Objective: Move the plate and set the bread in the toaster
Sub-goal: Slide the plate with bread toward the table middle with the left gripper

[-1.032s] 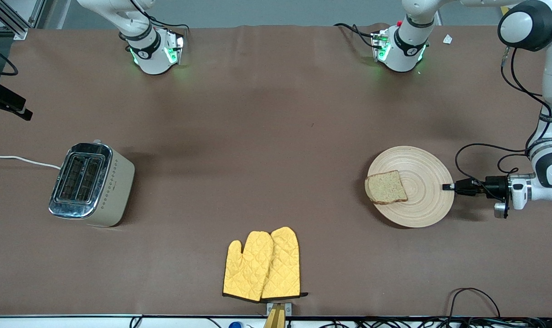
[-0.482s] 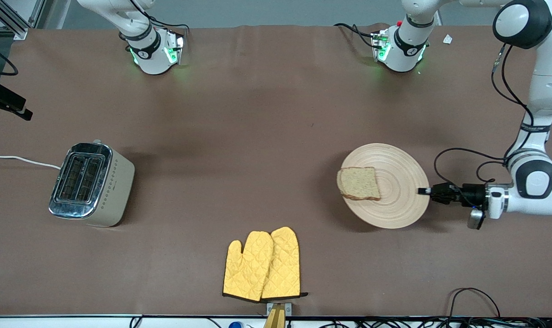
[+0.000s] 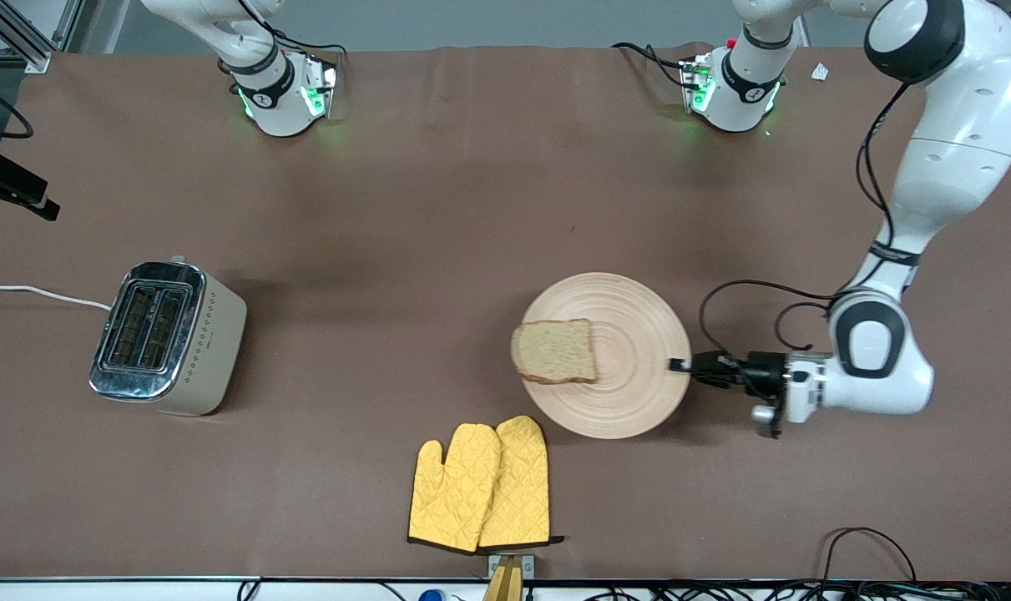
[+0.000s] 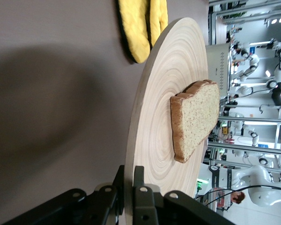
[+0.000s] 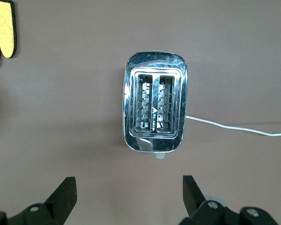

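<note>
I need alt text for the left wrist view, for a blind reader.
The left hand grips the rim of the plate, with the bread lying on it. Yellow mitts lie on the brown table past the plate.

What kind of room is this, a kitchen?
Probably a robot lab, not a kitchen. Two robot arms are bolted to a brown table, loose cables trail along its edge, and the toaster and plate look like practice props.

Brown table [image 3: 472, 209], grey floor [image 3: 488, 21] at its edge.
</note>
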You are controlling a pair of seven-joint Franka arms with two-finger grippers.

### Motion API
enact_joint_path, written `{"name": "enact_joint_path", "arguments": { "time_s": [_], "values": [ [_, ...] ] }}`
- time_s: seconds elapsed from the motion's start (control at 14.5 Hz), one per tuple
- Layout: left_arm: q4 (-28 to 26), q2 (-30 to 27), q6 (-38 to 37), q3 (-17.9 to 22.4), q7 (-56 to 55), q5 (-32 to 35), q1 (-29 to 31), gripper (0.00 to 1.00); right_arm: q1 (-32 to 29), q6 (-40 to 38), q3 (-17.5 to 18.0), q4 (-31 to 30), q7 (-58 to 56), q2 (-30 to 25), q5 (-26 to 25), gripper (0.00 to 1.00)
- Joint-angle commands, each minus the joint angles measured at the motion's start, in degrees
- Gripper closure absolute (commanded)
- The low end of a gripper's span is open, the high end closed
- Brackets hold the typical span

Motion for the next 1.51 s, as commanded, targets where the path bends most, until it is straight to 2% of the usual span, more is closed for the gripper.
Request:
{"name": "enact_joint_path", "arguments": {
  "time_s": [0.0, 0.14, 0.28, 0.62, 1.03, 1.17, 1.24, 1.45],
  "values": [
    [-0.9, -1.0, 4.3, -0.3, -2.2, -2.1, -6.6, 1.00, -0.3, -0.6, 0.2, 0.4, 0.2, 0.1, 0.1, 0.00],
    [-1.0, -0.7, 7.3, -0.3, -3.0, -3.5, -11.2, 1.00, -0.3, -0.6, 0.2, 0.4, 0.2, 0.1, 0.1, 0.00],
    [-1.5, -0.3, 10.2, -0.2, -3.0, -9.8, -15.3, 1.00, -0.3, -0.6, 0.2, 0.4, 0.1, 0.1, 0.1, 0.00],
    [-4.6, 0.9, 16.7, -0.2, -2.6, -11.2, -19.5, 1.00, -0.5, -0.6, 0.1, 0.5, 0.2, 0.2, 0.1, 0.00],
    [-10.5, 0.9, 16.9, 0.1, -0.2, -11.7, -16.8, 0.99, -0.6, -2.7, 0.3, 0.4, 0.1, 0.3, 0.5, 0.00],
    [-11.2, 0.9, 16.9, 0.1, -0.1, -11.7, -16.5, 0.93, -0.3, -3.7, 0.4, 0.3, 0.2, 0.6, 0.7, 0.00],
    [-11.2, 0.9, 16.9, 0.1, -0.1, -11.7, -16.5, 0.84, -0.2, -3.7, 0.4, 0.3, 0.2, 0.7, 0.8, 0.00],
    [-11.0, 0.6, 16.9, 0.2, -0.7, -11.7, -16.0, 0.01, 0.4, -3.7, 0.5, -0.6, -0.3, 1.4, 5.5, 0.00]
  ]
}}
